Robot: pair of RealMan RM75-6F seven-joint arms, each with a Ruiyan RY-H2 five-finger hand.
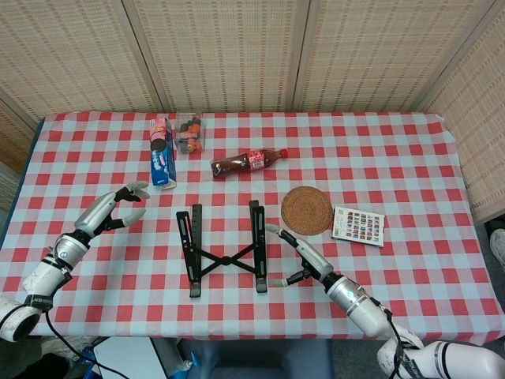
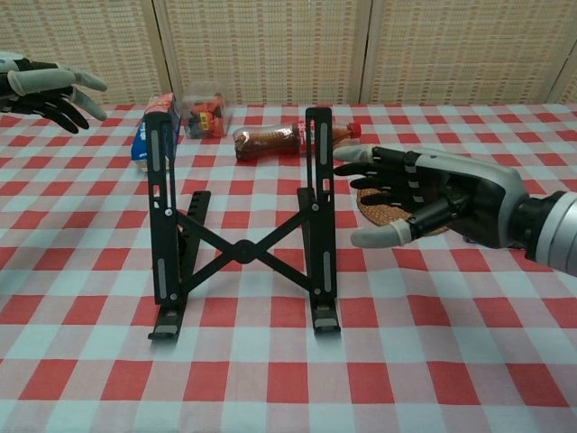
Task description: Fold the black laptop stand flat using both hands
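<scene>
Left hand [image 1: 118, 207] hovers over the checked table [image 1: 410, 158] near its left edge — fingers spread, holding nothing, well apart from the black laptop stand [image 1: 223, 251]. The stand sits unfolded at table centre, side rails raised, cross-brace between them. Right hand [image 2: 433, 197] just beside the stand's right rail — fingers apart, empty; contact with the rail cannot be told. Behind it lies a woven coaster [image 1: 308, 209].
</scene>
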